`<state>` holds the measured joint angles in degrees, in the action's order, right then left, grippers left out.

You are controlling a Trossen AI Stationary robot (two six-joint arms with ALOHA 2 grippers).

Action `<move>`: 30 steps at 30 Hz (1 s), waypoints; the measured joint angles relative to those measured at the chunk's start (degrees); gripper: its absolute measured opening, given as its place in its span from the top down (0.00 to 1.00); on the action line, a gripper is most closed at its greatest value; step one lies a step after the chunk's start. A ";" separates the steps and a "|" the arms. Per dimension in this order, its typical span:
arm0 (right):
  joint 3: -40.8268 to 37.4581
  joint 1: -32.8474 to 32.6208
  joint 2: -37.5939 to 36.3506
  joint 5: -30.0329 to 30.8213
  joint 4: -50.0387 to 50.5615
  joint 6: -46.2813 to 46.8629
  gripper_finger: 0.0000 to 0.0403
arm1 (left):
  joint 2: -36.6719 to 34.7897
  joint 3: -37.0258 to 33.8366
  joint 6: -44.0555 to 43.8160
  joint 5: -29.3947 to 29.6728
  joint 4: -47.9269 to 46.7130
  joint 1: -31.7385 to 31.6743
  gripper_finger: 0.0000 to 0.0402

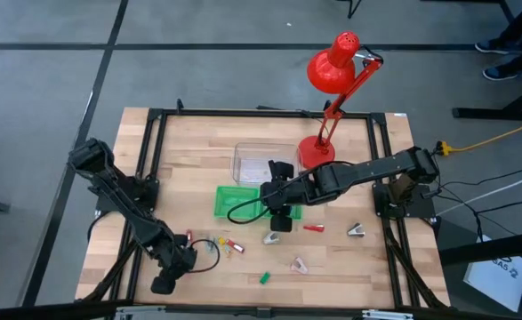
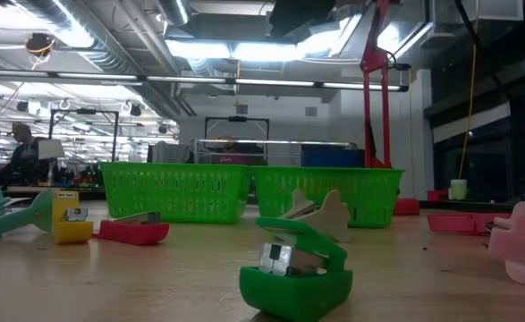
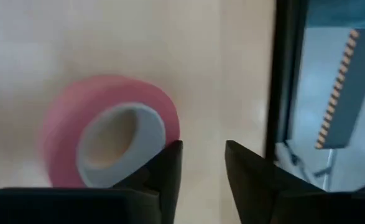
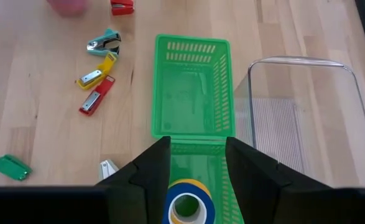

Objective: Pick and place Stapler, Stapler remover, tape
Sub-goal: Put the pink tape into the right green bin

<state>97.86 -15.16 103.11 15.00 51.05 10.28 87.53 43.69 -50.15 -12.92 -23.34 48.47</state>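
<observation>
- The right tool (image 4: 198,180) hung above the near end of the green basket (image 4: 191,87), its fingers part open and empty above a blue-and-yellow tape roll (image 4: 185,205). The roll already lay inside the basket walls.
- The left tool (image 3: 201,168) sat low at the near left corner of the tabletop (image 1: 198,151), beside the black frame rail. Its fingers stood slightly apart with nothing between them.
- A pink tape roll (image 3: 107,140) lay flat just beside one left finger, seemingly touching its outer face. It looked set down or lost rather than held.
- In front of the basket, near the middle of the tabletop, lay a red stapler (image 4: 97,98), a yellow stapler (image 4: 95,73) and a teal staple remover (image 4: 104,43), close together and untouched. A second red stapler (image 4: 122,6) lay farther off.
- A green stapler (image 2: 296,273) sat alone near the front edge.
- A clear tray (image 4: 300,118) stood behind the basket, its use uncertain.
- A red desk lamp (image 1: 332,71) stood at the far side, clear of both arms.
- Most of the sorting appeared still to be done.
</observation>
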 joint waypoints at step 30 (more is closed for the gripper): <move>-0.02 0.00 0.00 0.00 0.15 -0.07 0.61 | -6.86 -0.25 23.32 25.45 -0.63 -3.96 0.74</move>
<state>97.85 -15.16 103.11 15.00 51.20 10.22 80.66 43.44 -26.83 12.53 -23.97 44.51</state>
